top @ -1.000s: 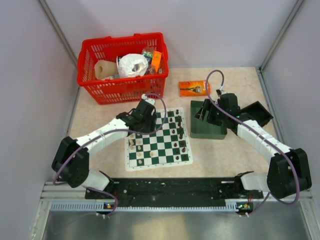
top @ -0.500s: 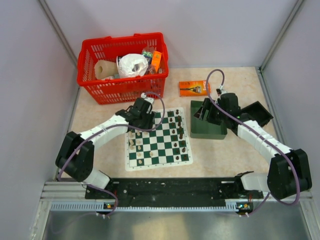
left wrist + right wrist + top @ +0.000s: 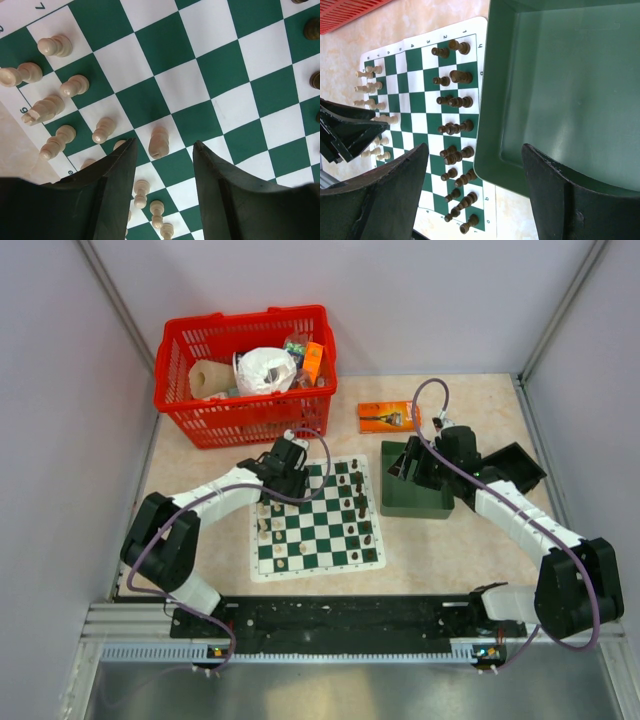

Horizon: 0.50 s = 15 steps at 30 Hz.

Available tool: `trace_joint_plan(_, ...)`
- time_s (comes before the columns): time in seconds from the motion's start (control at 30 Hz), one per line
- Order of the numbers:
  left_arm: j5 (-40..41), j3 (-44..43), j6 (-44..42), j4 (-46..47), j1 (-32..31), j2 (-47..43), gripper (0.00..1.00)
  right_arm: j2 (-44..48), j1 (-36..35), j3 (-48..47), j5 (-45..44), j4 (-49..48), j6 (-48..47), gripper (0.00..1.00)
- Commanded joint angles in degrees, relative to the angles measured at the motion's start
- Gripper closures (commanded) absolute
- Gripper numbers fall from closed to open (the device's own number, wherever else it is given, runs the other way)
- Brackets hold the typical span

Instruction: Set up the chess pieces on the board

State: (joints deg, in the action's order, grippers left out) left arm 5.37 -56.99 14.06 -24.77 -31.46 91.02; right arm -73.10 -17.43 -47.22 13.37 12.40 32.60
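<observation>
The board (image 3: 325, 522) lies in the middle of the table. Cream chess pieces (image 3: 55, 46) stand along its left side, and dark pieces (image 3: 455, 102) fill two rows on its right. My left gripper (image 3: 281, 483) hovers over the board's far left corner. In the left wrist view it (image 3: 164, 145) is open, and a cream knight (image 3: 159, 142) stands on a white square just past the fingertips, touching neither. My right gripper (image 3: 475, 147) is open and empty above the near left rim of the green tray (image 3: 560, 90).
A red basket (image 3: 245, 422) full of odds and ends stands at the back left. An orange packet (image 3: 388, 416) lies behind the green tray (image 3: 415, 504). A black tray (image 3: 517, 466) sits at the right, partly under the right arm.
The left arm's elbow has swung inward and farther back while its gripper stayed over the board's far left corner. The right arm has not moved.
</observation>
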Motion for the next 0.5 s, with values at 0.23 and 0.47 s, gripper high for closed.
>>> trace_joint_plan(0.23,1.05,-1.54,0.61,0.87,0.52,0.38,0.46,2.61,0.03,0.02,-0.36,-0.98,-0.08,0.25)
trace_joint_plan(0.47,2.37,-2.16,0.70,-0.27,0.61,0.47,0.49,3.32,0.03,0.20,-0.62,-0.71,-0.26,0.25)
